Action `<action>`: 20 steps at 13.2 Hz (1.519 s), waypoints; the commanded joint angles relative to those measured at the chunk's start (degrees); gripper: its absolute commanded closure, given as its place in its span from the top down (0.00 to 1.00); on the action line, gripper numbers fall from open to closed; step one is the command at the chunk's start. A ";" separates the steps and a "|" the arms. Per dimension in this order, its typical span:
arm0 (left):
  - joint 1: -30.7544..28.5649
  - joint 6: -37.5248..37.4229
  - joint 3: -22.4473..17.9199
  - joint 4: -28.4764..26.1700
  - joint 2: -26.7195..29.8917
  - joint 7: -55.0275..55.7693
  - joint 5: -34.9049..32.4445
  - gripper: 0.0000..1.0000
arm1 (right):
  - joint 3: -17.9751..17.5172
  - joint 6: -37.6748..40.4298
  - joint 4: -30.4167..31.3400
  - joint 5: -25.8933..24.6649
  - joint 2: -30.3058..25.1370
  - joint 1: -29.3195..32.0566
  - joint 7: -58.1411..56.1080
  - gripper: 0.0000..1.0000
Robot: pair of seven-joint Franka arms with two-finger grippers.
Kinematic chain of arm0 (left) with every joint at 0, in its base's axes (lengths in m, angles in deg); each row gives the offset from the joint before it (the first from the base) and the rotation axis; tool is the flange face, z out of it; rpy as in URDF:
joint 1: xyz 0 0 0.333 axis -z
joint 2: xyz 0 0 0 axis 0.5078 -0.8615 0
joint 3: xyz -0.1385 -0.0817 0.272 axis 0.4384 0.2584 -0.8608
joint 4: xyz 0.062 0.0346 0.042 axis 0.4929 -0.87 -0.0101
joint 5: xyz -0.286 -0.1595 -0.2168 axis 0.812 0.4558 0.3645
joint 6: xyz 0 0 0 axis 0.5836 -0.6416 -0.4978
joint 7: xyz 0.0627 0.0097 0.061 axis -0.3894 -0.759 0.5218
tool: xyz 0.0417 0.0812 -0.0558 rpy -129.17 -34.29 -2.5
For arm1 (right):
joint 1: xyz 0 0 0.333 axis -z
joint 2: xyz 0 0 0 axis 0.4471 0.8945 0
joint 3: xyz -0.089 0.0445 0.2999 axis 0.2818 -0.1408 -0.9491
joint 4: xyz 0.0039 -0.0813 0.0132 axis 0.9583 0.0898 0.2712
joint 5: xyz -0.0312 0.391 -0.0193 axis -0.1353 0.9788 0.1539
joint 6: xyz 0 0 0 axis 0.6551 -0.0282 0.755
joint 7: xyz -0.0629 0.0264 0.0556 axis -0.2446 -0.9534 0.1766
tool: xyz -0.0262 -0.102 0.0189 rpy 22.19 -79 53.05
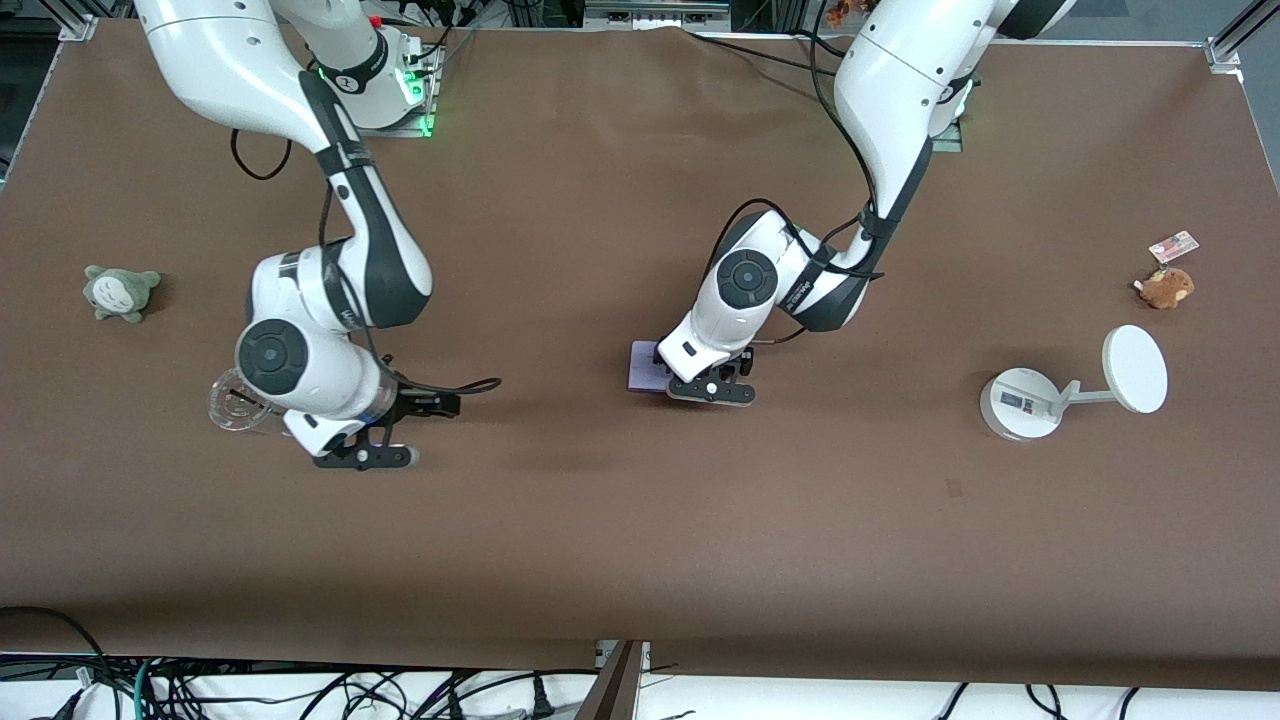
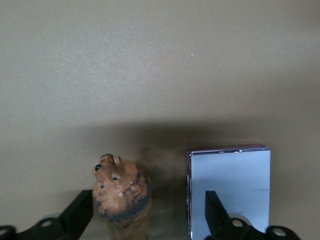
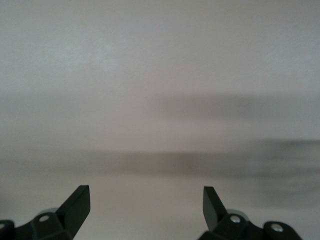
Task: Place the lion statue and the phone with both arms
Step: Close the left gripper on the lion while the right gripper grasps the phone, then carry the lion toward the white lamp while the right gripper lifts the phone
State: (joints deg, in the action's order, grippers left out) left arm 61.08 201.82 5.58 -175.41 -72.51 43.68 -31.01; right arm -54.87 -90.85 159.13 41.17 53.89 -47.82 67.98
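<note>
Lowest in the front view is the right tool (image 1: 365, 457), over bare brown cloth-covered desk (image 1: 640, 540); its wrist view shows its black fingers (image 3: 75, 202) spread apart with nothing between them. Just beside that arm's wrist, toward the right arm's end, stands a clear round glass cup (image 1: 232, 402); I cannot tell whether anything is in it.

Near the desk's middle the left tool (image 1: 712, 390) hangs low. Its wrist view shows its fingers (image 2: 77, 212) apart, with the small orange-brown lion statue with a darker mane (image 2: 121, 192) standing between them, not clamped. One finger overlaps the flat rectangular phone with a pale lavender face and dark purple edges (image 2: 230, 180), which lies flat just beside the lion, its long axis running along the tool's line of sight. In the front view a large part of the phone (image 1: 643, 365) shows past the wrist.

Both task things sit by the left arm; the right arm is well apart, so the left seems better placed to act first
</note>
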 commanded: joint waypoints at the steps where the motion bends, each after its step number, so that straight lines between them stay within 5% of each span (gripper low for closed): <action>1: 0.55 -0.23 -0.92 -1.27 1.66 1.19 -2.09 0.34 | 0.29 -0.70 -0.90 1.08 0.85 -3.50 4.05 1.00; 2: 0.47 -0.32 -0.92 -1.27 1.75 1.02 -2.09 0.20 | 0.29 -1.40 -0.81 1.08 1.20 -4.30 5.02 1.00; 5: -0.15 -7.67 -2.14 -0.48 4.47 -0.47 -5.31 0.01 | 0.20 -2.63 -0.81 1.08 2.17 -6.50 8.35 1.00; 9: -5.50 -16.54 -2.76 -0.56 9.91 -4.85 -9.30 0.04 | 0.20 -5.35 -0.90 1.78 3.40 -11.24 15.11 1.00; 13: -15.94 -26.85 -2.59 -0.39 13.61 -21.36 -8.94 0.02 | 0.29 -11.50 -1.17 1.70 5.86 -18.79 23.38 1.00; 20: -25.63 -20.38 -2.50 -4.51 10.63 -25.88 -9.21 0.00 | 0.29 -19.16 -1.43 0.82 10.61 -26.98 28.93 1.00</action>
State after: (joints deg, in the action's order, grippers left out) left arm 36.36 179.10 2.10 -177.46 -62.41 17.82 -39.03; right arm -55.29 -109.54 159.02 42.00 63.52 -74.16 96.34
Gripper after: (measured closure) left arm 0.634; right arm 0.000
